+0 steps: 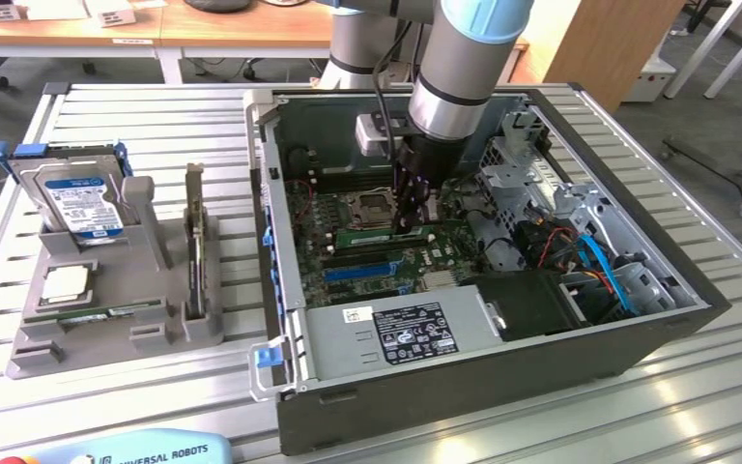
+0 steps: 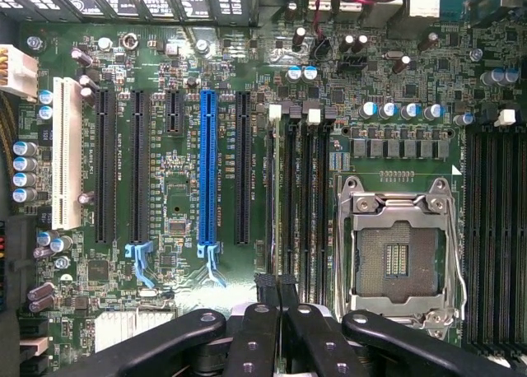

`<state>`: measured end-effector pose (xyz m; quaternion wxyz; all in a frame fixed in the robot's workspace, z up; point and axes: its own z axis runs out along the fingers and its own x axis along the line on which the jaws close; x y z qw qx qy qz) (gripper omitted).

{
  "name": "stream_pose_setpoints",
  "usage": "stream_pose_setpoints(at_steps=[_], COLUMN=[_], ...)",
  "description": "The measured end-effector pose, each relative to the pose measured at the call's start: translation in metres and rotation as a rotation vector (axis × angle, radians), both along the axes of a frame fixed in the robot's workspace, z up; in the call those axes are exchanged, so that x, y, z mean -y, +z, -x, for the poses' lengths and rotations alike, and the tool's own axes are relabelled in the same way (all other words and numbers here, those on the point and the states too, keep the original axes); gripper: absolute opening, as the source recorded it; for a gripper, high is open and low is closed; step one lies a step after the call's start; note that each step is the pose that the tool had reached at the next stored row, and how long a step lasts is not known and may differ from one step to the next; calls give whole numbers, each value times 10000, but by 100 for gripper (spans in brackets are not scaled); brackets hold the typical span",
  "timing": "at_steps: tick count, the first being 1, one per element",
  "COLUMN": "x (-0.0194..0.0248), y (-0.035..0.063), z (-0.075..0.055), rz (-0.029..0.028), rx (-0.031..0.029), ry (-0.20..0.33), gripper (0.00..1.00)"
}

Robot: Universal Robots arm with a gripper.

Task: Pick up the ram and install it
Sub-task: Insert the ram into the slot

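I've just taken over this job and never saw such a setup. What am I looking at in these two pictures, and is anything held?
The grey-and-blue tube is a robot arm reaching into an open computer case. The exterior view, from a camera off the arm, shows part of the table. The wrist view looks from the arm down at the motherboard, past its black gripper. A grey holder carries a hard drive and a square processor chip. The gripper is shut at the memory slots, where a green ram stick stands by its tip. Whether it grips the stick, I cannot tell.
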<state>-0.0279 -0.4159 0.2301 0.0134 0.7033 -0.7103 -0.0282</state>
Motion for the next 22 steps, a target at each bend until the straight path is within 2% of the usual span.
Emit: stream_pose_setpoints(at_steps=[22], x=[10], y=[-37], z=[0], rz=[3], rx=[-1], ry=[1], gripper=[11])
